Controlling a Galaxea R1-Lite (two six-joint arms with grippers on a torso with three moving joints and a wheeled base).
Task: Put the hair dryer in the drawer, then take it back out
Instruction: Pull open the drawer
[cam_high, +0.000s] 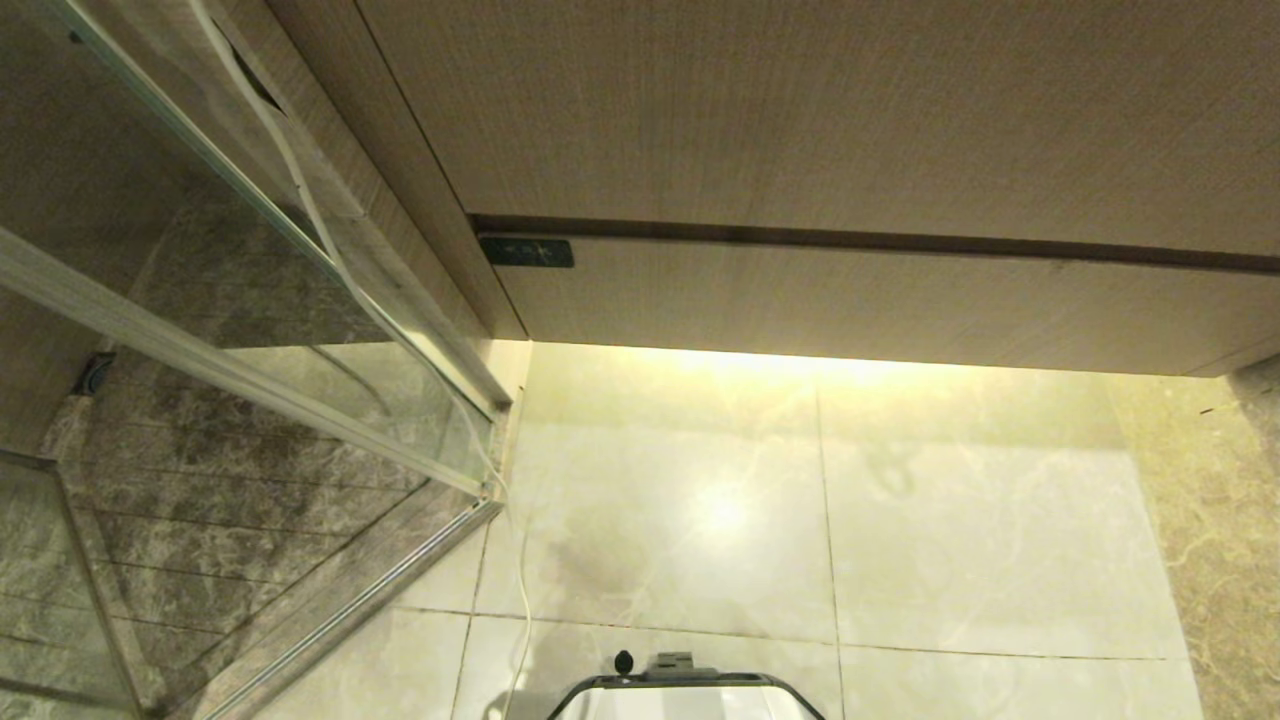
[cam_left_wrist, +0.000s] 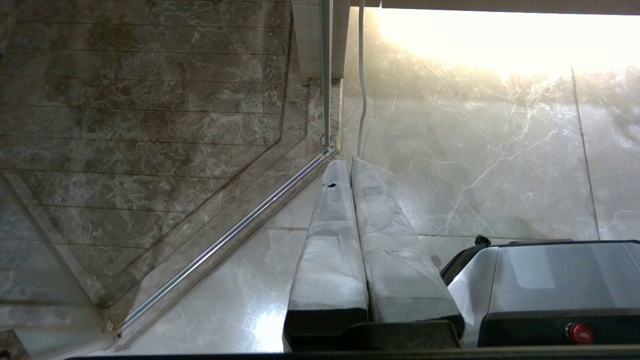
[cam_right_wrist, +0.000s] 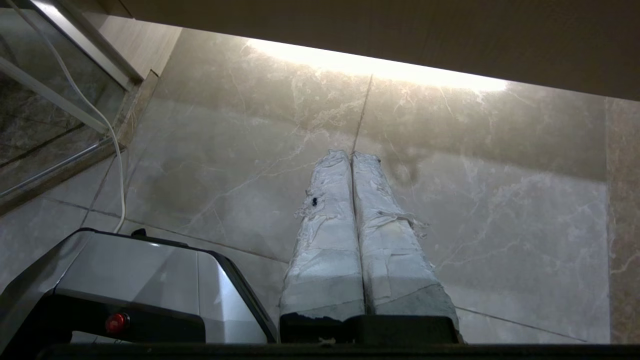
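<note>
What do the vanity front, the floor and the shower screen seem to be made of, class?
Vanity front: wood or wood-look laminate, matte, with fine straight grain.
Floor: polished marble-look tile, veined, glossy, with grout lines.
Shower screen: clear glass in a pale metal-looking frame; reflections and see-through view.

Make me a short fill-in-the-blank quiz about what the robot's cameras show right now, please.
1. The drawer front is ____.
2. Both the left gripper and the right gripper have their fingers ____.
3. A white cord hangs down beside the ____ shower wall.
4. The grippers hang above the ____.

Missing words: closed; shut; glass; floor
</note>
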